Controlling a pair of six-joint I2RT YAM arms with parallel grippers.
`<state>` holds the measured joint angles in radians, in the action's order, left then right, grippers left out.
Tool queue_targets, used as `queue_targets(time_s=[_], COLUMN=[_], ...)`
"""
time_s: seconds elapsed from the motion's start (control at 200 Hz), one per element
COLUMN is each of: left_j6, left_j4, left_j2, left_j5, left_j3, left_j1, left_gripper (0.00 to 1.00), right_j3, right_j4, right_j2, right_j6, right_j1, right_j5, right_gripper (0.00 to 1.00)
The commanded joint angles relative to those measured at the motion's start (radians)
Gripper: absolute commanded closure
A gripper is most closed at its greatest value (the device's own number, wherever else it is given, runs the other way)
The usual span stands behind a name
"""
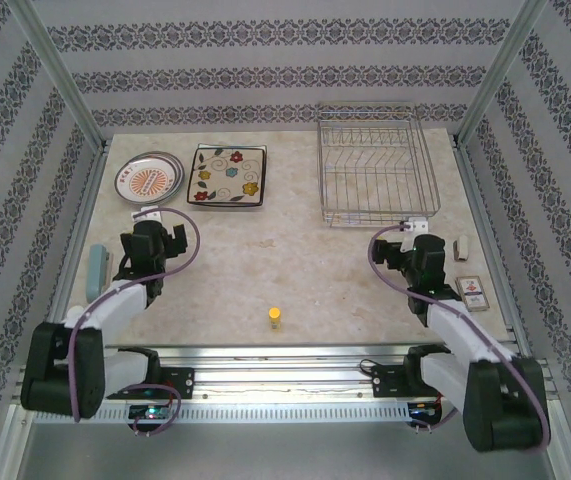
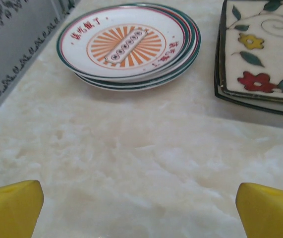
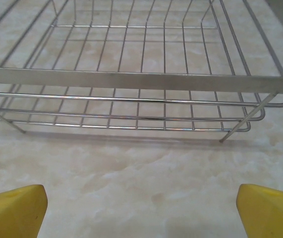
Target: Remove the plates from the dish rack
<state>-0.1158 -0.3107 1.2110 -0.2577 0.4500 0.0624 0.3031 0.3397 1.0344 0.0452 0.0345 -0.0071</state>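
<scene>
Rack empty, plates stacked at the far left of the bench (image 1: 295, 260)

The dish rack (image 1: 375, 165) holds no plates. The round plates (image 1: 149, 178) sit stacked just beside the square plates (image 1: 228, 174). The left hand (image 1: 158, 238) and right hand (image 1: 403, 243) are both spread wide and hold nothing. Unloading looks finished, so the sound move is a clean retreat: lift straight clear, nudging neither stack nor rack wire.

Layout from centre of table (image 1: 295, 250): dish rack (image 1: 375, 165) at 1 o'clock, stack of round plates (image 1: 149, 178) at 10 o'clock near the left edge, stack of square plates (image 1: 228, 174) just beside it at 11 o'clock, small cylinder (image 1: 275, 318) alone at 6 o'clock.
</scene>
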Motion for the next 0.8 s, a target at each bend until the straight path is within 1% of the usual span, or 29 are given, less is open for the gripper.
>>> queue_targets(time_s=[0.0, 0.055, 0.1, 0.12, 0.17, 0.19, 0.225, 0.245, 0.265, 0.3, 0.325, 0.36, 0.395, 0.41, 0.485, 0.545, 0.61, 0.665, 0.794], left_j6=[0.004, 0.021, 0.035, 0.047, 0.054, 0.05, 0.035, 0.029, 0.044, 0.064, 0.063, 0.065, 0.077, 0.079, 0.073, 0.074, 0.074, 0.074, 0.074], left_j4=[-0.26, -0.307, -0.419, -0.479, -0.452, -0.497, -0.521, -0.527, -0.583, -0.624, -0.622, -0.642, -0.68, -0.693, -0.674, -0.69, -0.684, -0.687, -0.693], left_j2=[0.085, 0.133, 0.18, 0.199, 0.198, 0.214, 0.252, 0.274, 0.298, 0.325, 0.338, 0.361, 0.38, 0.382, 0.375, 0.38, 0.378, 0.378, 0.378], left_j5=[0.07, 0.056, 0.06, 0.062, 0.071, 0.062, 0.077, 0.092, 0.102, 0.141, 0.141, 0.148, 0.16, 0.158, 0.153, 0.153, 0.153, 0.153, 0.155], left_j3=[-0.013, -0.027, -0.06, -0.072, -0.066, -0.072, -0.067, -0.065, -0.072, -0.082, -0.078, -0.076, -0.085, -0.09, -0.087, -0.09, -0.089, -0.09, -0.095], left_j1=[-0.022, -0.027, -0.036, -0.041, -0.046, -0.052, -0.068, -0.073, -0.072, -0.068, -0.067, -0.067, -0.063, -0.063, -0.062, -0.062, -0.063, -0.063, -0.063], left_gripper=[0.0, 0.0, 0.0, 0.01, 0.0, 0.0, 0.0, 0.0, 0.0, 0.0, 0.0, 0.0, 0.0, 0.0, 0.0, 0.0, 0.0, 0.0, 0.0], right_j3=[0.007, 0.019, 0.034, 0.071, 0.086, 0.093, 0.123, 0.13, 0.134, 0.144, 0.138, 0.102, 0.073, 0.069, 0.095, 0.082, 0.09, 0.084, 0.085], right_j4=[0.252, 0.312, 0.347, 0.34, 0.413, 0.446, 0.416, 0.436, 0.451, 0.428, 0.413, 0.494, 0.615, 0.634, 0.513, 0.578, 0.533, 0.555, 0.548], right_j2=[0.125, 0.202, 0.257, 0.274, 0.335, 0.368, 0.412, 0.437, 0.452, 0.444, 0.439, 0.464, 0.504, 0.508, 0.472, 0.49, 0.475, 0.48, 0.478], right_j6=[0.001, -0.001, 0.017, 0.018, 0.018, 0.029, 0.029, 0.019, 0.008, -0.011, -0.01, -0.004, 0.001, 0.004, -0.011, -0.01, -0.015, -0.019, -0.017], right_j1=[-0.038, -0.05, -0.066, -0.072, -0.081, -0.086, -0.094, -0.086, -0.074, -0.053, -0.053, -0.054, -0.052, -0.051, -0.047, -0.045, -0.041, -0.036, -0.038], right_j5=[-0.056, -0.063, -0.072, -0.079, -0.083, -0.081, -0.098, -0.1, -0.098, -0.066, -0.052, -0.044, -0.047, -0.046, -0.041, -0.038, -0.03, -0.023, -0.022], right_gripper=[0.02, 0.02, 0.02, 0.02, 0.02, 0.02, 0.02, 0.02, 0.02, 0.02, 0.02, 0.02, 0.02, 0.02, 0.02, 0.02, 0.02, 0.02, 0.02])
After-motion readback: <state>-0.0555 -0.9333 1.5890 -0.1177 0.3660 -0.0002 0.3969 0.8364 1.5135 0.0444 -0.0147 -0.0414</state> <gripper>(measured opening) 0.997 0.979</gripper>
